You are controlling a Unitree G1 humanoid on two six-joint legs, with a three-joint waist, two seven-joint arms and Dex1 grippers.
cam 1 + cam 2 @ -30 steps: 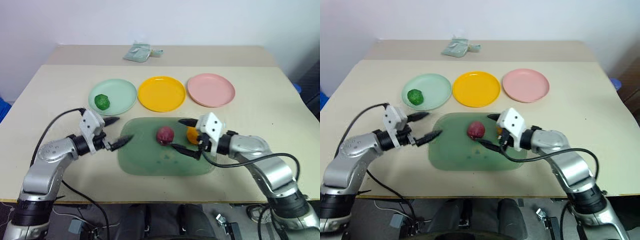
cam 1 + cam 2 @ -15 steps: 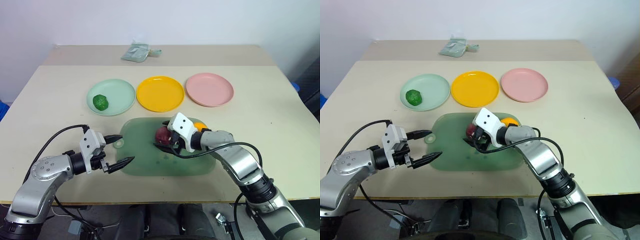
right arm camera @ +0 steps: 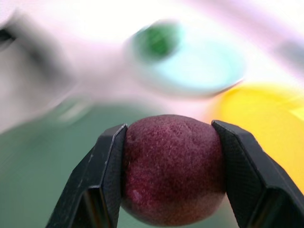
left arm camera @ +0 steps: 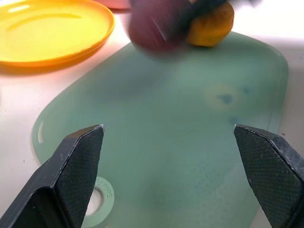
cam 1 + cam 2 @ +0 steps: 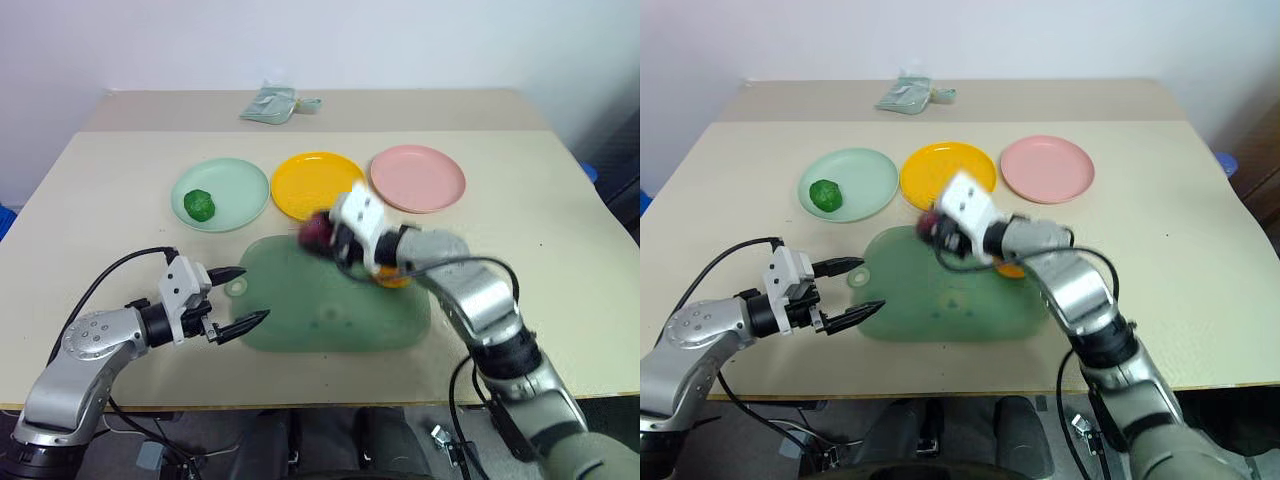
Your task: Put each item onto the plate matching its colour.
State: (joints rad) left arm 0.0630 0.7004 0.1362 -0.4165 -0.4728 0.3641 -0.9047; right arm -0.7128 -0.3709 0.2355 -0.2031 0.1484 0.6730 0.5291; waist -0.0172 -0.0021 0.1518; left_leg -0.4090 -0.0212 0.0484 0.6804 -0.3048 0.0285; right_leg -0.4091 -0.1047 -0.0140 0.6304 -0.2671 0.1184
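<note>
Right gripper (image 3: 166,185): jaws clenched on the maroon toy food (image 3: 172,168), one finger on each flank, lifted clear above the far edge of the green tray (image 5: 330,310), near the yellow plate (image 5: 318,185); judged, a side grip that keeps the round piece from rolling in transit.
Left gripper (image 5: 240,297): jaws released and wide, holding nothing, hovering low over the tray's left end by its ring tab, apart from the other arm; judged, parked out of the carrying path.
Toy foods: three. The dark green one (image 5: 200,205) sits on the mint green plate (image 5: 235,185), its match made. The orange one (image 4: 211,28) lies on the tray's far right part, not yet sorted. The maroon one is in the air.
Plates: three in a row across the surface (image 5: 540,210) beyond the tray; the pink plate (image 5: 418,178) at the right end is bare and, judged, the maroon piece's destination.
Cloth bundle (image 5: 272,102): one, at the back of the surface, well apart.
</note>
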